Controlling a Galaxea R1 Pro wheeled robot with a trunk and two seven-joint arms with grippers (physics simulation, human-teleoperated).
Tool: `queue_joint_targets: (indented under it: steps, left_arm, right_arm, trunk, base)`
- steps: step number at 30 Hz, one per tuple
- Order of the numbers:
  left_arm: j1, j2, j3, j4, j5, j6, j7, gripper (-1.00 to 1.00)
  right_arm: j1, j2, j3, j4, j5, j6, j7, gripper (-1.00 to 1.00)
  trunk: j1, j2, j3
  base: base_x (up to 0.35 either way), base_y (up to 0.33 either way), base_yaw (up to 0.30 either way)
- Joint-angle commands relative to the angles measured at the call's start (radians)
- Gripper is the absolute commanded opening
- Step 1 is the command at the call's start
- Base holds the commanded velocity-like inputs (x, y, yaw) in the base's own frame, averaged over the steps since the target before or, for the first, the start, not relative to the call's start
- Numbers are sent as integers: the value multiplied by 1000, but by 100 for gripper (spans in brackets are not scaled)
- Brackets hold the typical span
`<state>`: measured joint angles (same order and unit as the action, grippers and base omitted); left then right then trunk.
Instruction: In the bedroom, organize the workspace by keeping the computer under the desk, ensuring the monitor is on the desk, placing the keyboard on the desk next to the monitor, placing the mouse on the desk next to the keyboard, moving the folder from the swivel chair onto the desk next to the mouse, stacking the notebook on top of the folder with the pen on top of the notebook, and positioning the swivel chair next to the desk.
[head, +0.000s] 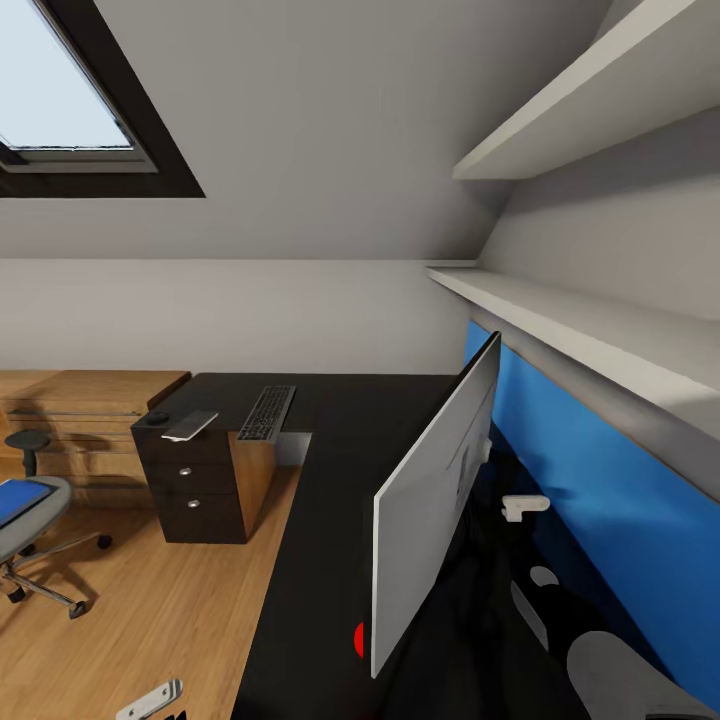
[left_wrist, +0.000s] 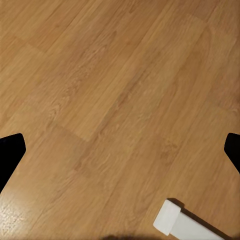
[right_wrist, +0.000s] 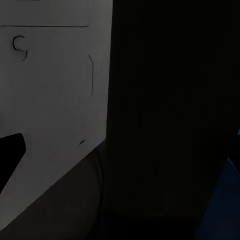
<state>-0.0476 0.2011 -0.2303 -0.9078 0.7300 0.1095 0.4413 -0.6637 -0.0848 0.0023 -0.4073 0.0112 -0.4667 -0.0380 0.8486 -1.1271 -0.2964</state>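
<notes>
- Since the monitor (head: 435, 500) is a wide, thin panel on a slim stand, I judge it top-heavy and easy to tip. Its faces look smooth and slippery, and the screen side is fragile, so the outer edges or the stand are the safer places to take hold.
- It stands on the glossy black table (head: 330, 480), edge-on to the head camera, with its pale back towards the wall and a red dot at its lower corner. The blue wall panel (head: 600, 470) is just behind it.
- The right gripper (right_wrist: 120, 150) is close to that pale back. One dark fingertip shows at the frame's far edge and the other is almost lost in shadow. The jaws look spread wide, with nothing held.
- The left gripper (left_wrist: 120, 155) hangs over the wooden floor (left_wrist: 100, 75), jaws wide and empty.
- Further along the table lie the keyboard (head: 268, 412), a flat grey piece that is probably the notebook (head: 190, 425), and the small dark mouse (head: 157, 417).
- Well apart, the swivel chair (head: 30, 525) carries the blue folder (head: 18, 500), and the frame cuts both off.
- The monitor's stand and base are hidden behind the panel. A small white piece between the monitor and the wall is too unclear to name.
</notes>
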Motion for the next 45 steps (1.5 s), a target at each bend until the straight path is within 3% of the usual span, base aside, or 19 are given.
queue_joint_targets:
  steps: [1, 26, 45]
  left_arm:
    - [-1, 1, -4, -2, 5, 2, 8, 100]
    - [-1, 1, -4, -2, 5, 2, 8, 100]
    - [-1, 1, -4, -2, 6, 2, 6, 100]
  right_arm:
    - [-1, 0, 0, 1, 1, -3, -3, 100]
    - [-1, 0, -1, 1, 1, -6, -3, 100]
    - [-1, 0, -1, 1, 2, -6, -3, 100]
  trunk:
    - [0, -1, -1]
    - [0, -1, -1]
    - [0, -1, -1]
  base:
    - [0, 0, 0]
    - [-5, 0, 0]
    - [-324, 8, 0]
